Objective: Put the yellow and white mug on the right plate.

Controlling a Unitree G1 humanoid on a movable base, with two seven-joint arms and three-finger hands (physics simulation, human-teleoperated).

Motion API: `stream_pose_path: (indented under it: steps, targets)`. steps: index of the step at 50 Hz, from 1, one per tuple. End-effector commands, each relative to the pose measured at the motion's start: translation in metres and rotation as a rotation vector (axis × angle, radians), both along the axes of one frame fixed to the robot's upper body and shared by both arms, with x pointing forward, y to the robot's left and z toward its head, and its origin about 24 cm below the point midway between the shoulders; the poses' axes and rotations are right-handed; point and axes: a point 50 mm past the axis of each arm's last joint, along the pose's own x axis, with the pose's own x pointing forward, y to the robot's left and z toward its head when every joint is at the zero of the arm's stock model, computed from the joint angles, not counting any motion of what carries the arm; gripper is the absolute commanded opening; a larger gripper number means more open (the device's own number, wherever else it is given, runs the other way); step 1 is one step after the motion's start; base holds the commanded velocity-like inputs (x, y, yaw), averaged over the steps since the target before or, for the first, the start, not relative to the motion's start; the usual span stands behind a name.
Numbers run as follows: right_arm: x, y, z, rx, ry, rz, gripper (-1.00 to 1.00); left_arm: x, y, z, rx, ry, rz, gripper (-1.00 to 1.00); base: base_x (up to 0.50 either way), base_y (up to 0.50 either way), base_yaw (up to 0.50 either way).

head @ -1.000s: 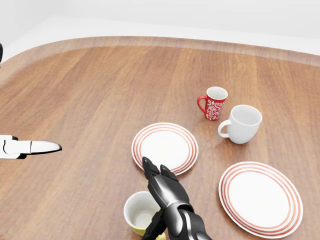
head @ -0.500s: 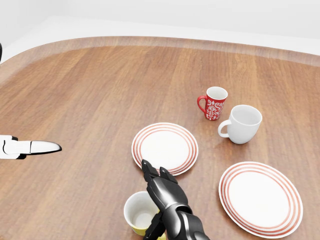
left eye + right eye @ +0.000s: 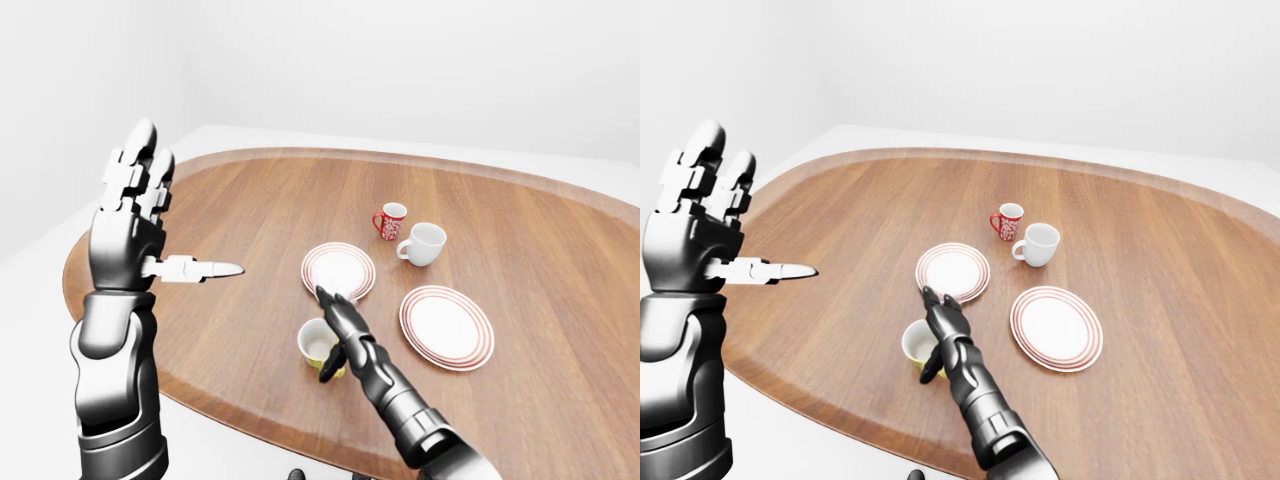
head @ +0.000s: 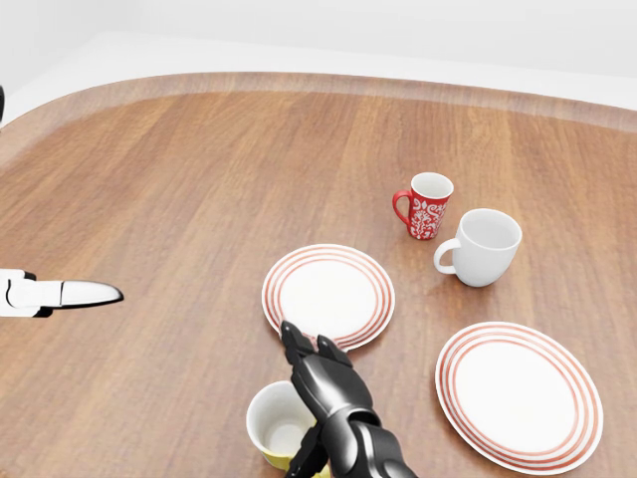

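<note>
Wood table (image 4: 179, 179): brown oval top with a pale rim, carrying every dish and mug.
Left hand (image 3: 128, 215): raised well clear of the table at the left of the left-eye view, fingers spread open and pointing up, one finger (image 4: 78, 293) jutting sideways toward the plates, holding nothing.
Yellow and white mug (image 4: 278, 426): stands upright on the table just below the left plate in the head view, mouth facing up, long axis vertical; yellow outside, white inside. Its handle cannot be seen.
Right hand (image 4: 320, 376): right beside the mug's right side, fingers extended toward the left plate and not closed round the mug; one dark finger hangs down against the mug's wall.
Left plate (image 4: 328, 295): white with red rings, flat, just above the mug.
Red patterned mug (image 4: 426, 205): upright, above and right of the left plate, handle to the left.
White mug (image 4: 484, 246): upright, just right of the red mug, handle lower left.
Right plate (image 4: 519, 394): same ringed pattern, bare, below the white mug, well right of the yellow mug.
</note>
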Motion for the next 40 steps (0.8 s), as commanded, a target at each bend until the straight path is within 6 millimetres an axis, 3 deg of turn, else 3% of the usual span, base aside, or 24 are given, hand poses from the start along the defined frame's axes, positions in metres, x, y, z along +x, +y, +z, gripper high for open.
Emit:
stream_pose_path:
  steps: [1, 40]
  targets:
    - [-0.0014, 0.0005, -0.0025, -0.007, 0.004, 0.005, 1.0, -0.0002, -0.0004, 0.0001, 0.0, -0.001, -0.001, 0.89, 0.0, 0.0, 0.0]
    - [-0.0025, -0.0023, -0.011, -0.025, 0.015, 0.004, 1.0, 0.0004, -0.0006, -0.0013, 0.0, 0.006, -0.002, 0.89, 0.0, 0.0, 0.0]
